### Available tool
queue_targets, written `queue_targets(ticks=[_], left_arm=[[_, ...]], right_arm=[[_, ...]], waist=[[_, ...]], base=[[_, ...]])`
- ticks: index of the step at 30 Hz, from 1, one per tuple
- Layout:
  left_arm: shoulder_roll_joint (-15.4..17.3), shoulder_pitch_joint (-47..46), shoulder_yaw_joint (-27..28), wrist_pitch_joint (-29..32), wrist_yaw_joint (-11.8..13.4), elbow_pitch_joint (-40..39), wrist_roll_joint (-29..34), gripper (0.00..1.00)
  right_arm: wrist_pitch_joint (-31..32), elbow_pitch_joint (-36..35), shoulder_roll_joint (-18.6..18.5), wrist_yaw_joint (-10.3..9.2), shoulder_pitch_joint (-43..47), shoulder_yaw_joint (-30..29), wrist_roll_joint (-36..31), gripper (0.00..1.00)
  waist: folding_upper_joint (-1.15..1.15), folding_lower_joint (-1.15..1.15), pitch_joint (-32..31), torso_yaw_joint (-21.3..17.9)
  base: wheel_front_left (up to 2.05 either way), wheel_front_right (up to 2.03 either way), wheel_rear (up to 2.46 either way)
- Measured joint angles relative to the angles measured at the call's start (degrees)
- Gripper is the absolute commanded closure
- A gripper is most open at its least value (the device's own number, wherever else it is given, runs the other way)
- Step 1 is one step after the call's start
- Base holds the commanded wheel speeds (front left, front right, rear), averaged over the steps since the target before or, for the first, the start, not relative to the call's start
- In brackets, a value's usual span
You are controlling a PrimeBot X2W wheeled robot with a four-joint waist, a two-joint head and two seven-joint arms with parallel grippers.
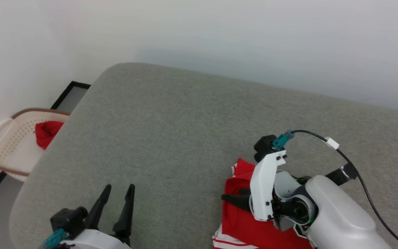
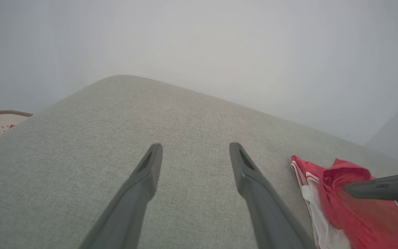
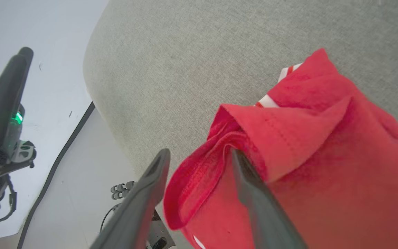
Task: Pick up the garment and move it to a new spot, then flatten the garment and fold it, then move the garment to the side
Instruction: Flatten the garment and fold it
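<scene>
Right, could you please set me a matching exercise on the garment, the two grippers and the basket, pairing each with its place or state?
Things:
1. garment
2. left gripper
3. right gripper
4. basket

Places or states:
A. beside the grey cushion's left edge, with a red cloth inside
B. open over bare cushion
C. folded on the cushion, near right in the head view
D. open, straddling a red fold

Pairs: 1-C, 2-B, 3-D, 4-A
</scene>
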Motion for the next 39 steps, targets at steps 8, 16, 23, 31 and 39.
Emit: queue_targets(ticks=[8,16,23,31,39], left_arm=[[0.2,0.6,1.4,0.0,-0.3,0.1,0.7,0.0],[0.7,1.9,3.4,0.0,-0.5,-0.8,1.1,0.0],[0.1,3.8,5.0,0.0,0.0,-2.7,2.5,0.0],[1.4,4.5,6.8,0.0,-0.1,-3.1,2.8,0.0],[1.7,5.6,7.9,0.0,-0.5,-3.3,3.9,0.0]], right_arm=[[-2.1,-4.3,-1.7,0.0,-1.0,5.2,2.8,0.0],[-10.0,-13.2,-7.9,0.0,-1.3,8.4,4.5,0.0],[-20.4,-16.6,-15.2,0.0,0.7,8.0,2.7,0.0],[-35.7,-17.3,-22.1,0.0,5.3,3.5,-0.4,0.0],[-46.7,-14.9,-26.7,0.0,12.9,-2.0,-3.5,0.0]], waist=[[0.0,0.0,-1.0,-2.9],[0.0,0.0,-1.8,-6.8],[0.0,0.0,-2.4,-11.0],[0.0,0.0,-3.0,-15.4],[0.0,0.0,-4.1,-18.0]], base=[[0.0,0.0,0.0],[0.0,0.0,0.0],[0.0,0.0,0.0],[0.0,0.0,0.0],[0.0,0.0,0.0]])
